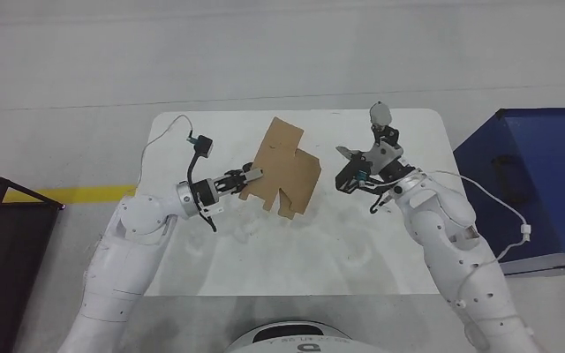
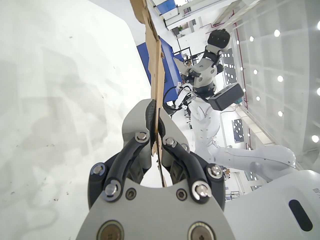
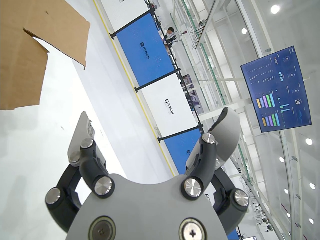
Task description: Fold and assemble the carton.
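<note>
A flat brown cardboard carton [image 1: 287, 168] is held up above the white table [image 1: 265, 256], tilted, near the table's middle. My left gripper [image 1: 252, 176] is shut on the carton's left edge; in the left wrist view the carton [image 2: 153, 58] runs edge-on out from between the shut fingers [image 2: 155, 123]. My right gripper [image 1: 344, 168] stands open just right of the carton, apart from it, with nothing between its fingers. In the right wrist view the carton's flaps [image 3: 30, 38] hang beyond the open gripper [image 3: 157, 123].
A blue bin [image 1: 512, 176] stands off the table's right side. A dark object [image 1: 22, 229] sits at the left edge, by a yellow floor line [image 1: 88, 192]. Bare table surface lies in front of both arms.
</note>
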